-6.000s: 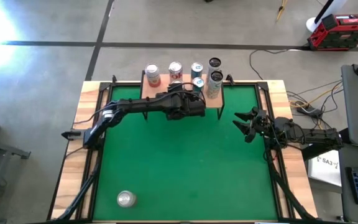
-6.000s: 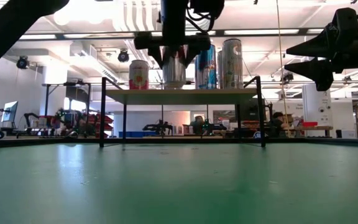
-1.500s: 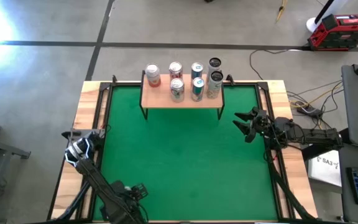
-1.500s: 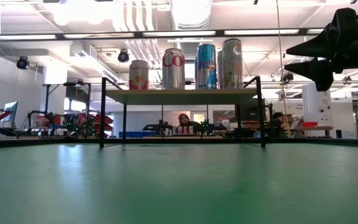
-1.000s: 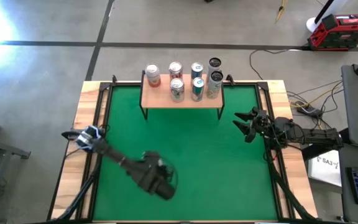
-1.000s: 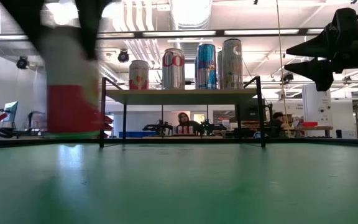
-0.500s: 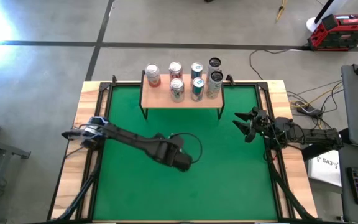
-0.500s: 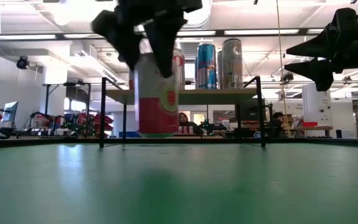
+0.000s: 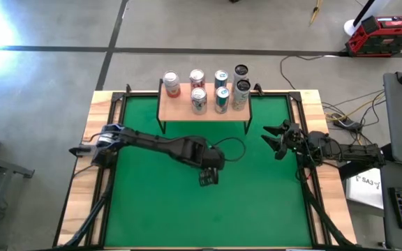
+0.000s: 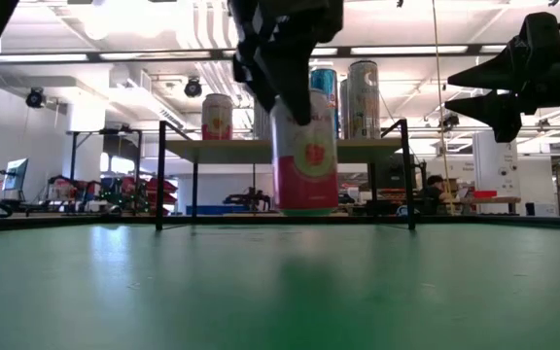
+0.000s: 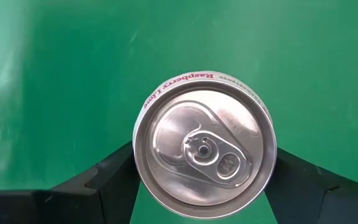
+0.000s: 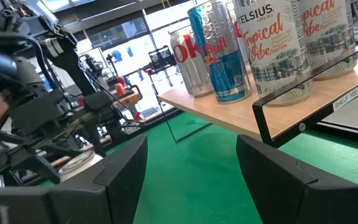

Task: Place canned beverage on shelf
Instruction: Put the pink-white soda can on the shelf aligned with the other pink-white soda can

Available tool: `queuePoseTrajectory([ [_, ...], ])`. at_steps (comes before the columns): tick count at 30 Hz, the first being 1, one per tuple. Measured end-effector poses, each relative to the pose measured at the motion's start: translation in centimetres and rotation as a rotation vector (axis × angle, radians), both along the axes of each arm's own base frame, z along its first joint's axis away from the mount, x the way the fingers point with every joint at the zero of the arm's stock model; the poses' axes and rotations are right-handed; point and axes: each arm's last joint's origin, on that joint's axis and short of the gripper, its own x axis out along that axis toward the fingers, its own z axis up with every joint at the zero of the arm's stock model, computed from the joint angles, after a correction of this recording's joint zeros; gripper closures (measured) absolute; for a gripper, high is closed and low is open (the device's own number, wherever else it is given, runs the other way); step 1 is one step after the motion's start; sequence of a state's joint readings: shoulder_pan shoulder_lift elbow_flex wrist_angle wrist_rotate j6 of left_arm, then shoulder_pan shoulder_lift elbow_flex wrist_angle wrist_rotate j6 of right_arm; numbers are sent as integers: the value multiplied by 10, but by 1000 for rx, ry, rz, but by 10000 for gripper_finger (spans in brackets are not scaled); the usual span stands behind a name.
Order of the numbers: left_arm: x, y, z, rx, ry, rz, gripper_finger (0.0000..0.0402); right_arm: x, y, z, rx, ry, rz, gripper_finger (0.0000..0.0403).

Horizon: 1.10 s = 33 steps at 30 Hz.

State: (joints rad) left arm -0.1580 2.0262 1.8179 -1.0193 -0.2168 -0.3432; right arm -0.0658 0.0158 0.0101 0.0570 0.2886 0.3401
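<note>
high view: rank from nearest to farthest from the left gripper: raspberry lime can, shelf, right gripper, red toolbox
1. raspberry lime can: in the left gripper's grip, mid-table.
2. shelf: far edge of the table.
3. right gripper: waiting at the table's right edge; close to the shelf's rank.
4. red toolbox: on the floor, far right corner.

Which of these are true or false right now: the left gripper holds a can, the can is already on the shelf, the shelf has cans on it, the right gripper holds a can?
1. The left gripper is shut on a can. True.
2. That can already stands on the shelf. False: it hangs in the gripper above the green mat, in front of the shelf.
3. The shelf already carries several cans. True: seven stand on it.
4. The right gripper holds a can. False: it is open and empty, at the mat's right edge.
</note>
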Motion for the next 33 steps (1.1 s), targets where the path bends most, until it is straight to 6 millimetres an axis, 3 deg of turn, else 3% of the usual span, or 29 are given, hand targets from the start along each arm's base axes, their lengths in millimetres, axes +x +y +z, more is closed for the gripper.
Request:
queuePoseTrajectory([
  [11,10,23,3,71,-42,-182,119,0,0,0,0,0,0,165],
  [33,11,43,-23,0,-6,-163,114,0,0,0,0,0,0,165],
])
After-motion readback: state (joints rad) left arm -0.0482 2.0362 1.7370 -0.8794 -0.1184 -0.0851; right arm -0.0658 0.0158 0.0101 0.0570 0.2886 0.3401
